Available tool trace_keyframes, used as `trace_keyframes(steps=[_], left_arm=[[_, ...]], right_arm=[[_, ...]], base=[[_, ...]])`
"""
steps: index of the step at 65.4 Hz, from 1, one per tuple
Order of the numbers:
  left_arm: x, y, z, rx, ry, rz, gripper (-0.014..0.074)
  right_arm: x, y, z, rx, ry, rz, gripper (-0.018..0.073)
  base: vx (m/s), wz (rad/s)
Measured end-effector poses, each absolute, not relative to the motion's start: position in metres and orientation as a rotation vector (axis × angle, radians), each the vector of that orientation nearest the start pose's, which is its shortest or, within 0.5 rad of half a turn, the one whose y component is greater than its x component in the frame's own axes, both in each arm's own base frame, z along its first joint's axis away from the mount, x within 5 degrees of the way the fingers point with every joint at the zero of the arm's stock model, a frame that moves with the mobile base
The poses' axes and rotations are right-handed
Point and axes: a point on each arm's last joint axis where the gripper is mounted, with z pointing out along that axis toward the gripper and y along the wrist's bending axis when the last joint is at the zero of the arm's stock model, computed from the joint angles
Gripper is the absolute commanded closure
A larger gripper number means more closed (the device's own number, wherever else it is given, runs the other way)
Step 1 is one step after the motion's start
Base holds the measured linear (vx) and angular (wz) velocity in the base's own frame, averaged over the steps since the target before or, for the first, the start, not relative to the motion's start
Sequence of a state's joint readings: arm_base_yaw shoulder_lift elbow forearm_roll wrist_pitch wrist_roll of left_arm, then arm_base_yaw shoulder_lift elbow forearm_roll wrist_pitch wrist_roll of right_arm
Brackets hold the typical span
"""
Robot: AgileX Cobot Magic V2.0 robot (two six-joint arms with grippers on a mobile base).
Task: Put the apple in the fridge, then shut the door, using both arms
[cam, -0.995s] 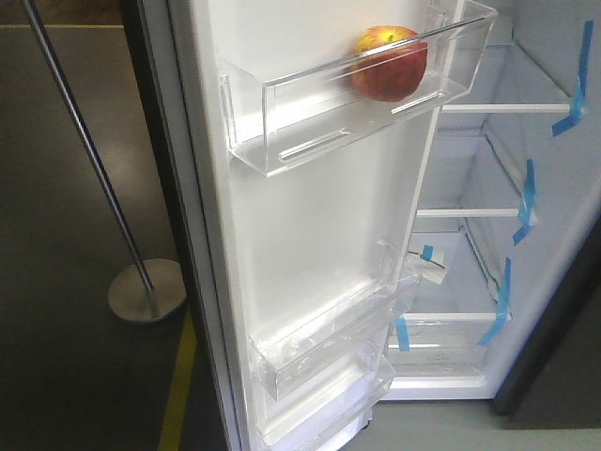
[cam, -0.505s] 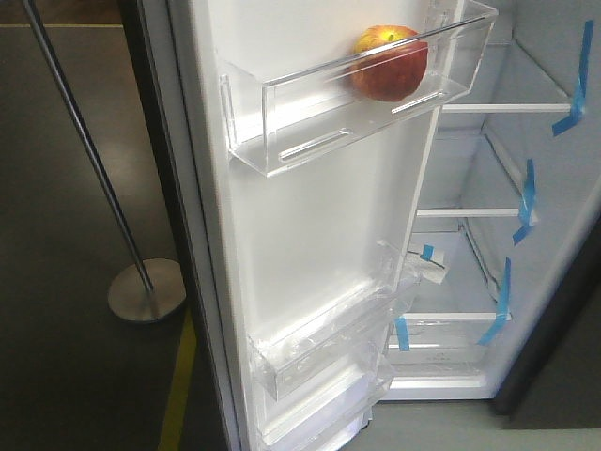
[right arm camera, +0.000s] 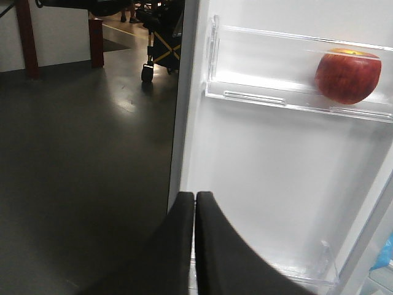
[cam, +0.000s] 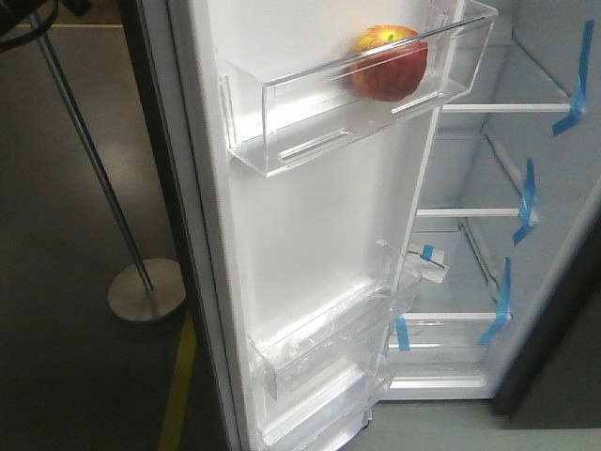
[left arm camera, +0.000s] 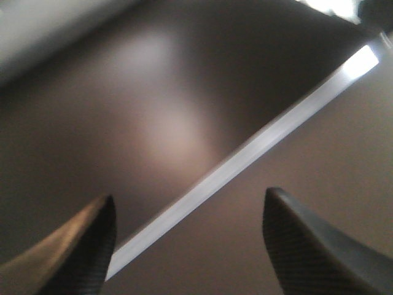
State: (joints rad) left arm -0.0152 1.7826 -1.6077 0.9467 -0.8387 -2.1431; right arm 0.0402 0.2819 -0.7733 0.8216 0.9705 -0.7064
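Note:
The red and yellow apple rests in the clear upper bin of the door, which stands wide open. To its right the fridge shows white shelves with blue tape strips. In the right wrist view the apple lies in the bin at the upper right, and my right gripper is shut and empty, low in front of the door's outer edge. My left gripper is open and holds nothing; beyond it are a dark blurred surface and a bright slanted strip.
A metal stand with a slanted pole and round base is on the dark floor left of the door. A yellow floor line runs beside the door. A wheeled cart stands far behind. Lower door bins jut out.
A dark shape has come into the top left corner of the front view. The apple, door and fridge have not moved.

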Motion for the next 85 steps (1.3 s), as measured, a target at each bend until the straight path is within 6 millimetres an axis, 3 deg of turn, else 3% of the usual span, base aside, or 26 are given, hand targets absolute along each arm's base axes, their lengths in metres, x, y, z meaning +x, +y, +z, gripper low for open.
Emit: trace_keyframes(steps=[23,35,46,56,61,72,79,85], left_arm=[[0.403,-0.112,0.422,-0.108,1.382,-1.679,0.0094],[0.381,-0.168,0.421,0.058,1.425,-1.806,0.0094],[0.347,-0.241,0.418,0.137,1.494,-1.884,0.0094],[0.304,-0.289,0.412,0.521,1.526,-1.806,0.0131],[0.298,-0.291,0.415,0.613,1.512,-1.781,0.0169],[0.302,-0.266,0.432,0.699,1.488,-1.618,0.0301],[0.302,-0.246,0.442,0.76,1.487,-1.488,0.0419],[0.297,-0.23,0.453,0.81,1.482,-1.386,0.0517]], right_arm=[[0.006,0.055,0.38,-0.629,1.641,0.491,0.0562],[0.006,0.055,0.38,-0.628,1.641,0.492,0.0562],[0.006,0.055,0.38,-0.628,1.641,0.492,0.0562],[0.007,0.055,0.38,-0.62,1.634,0.488,0.0562],[0.008,0.054,0.382,-0.6,1.617,0.477,0.0562],[0.014,0.046,0.389,-0.517,1.562,0.37,0.0547],[0.027,0.036,0.393,-0.43,1.55,0.258,0.0489],[0.049,0.028,0.395,-0.368,1.578,0.16,0.0395]], base=[[0.0,0.0],[0.0,0.0],[0.0,0.01],[0.0,0.0],[0.0,0.0],[0.0,0.0],[0.0,0.0],[0.0,0.0]])
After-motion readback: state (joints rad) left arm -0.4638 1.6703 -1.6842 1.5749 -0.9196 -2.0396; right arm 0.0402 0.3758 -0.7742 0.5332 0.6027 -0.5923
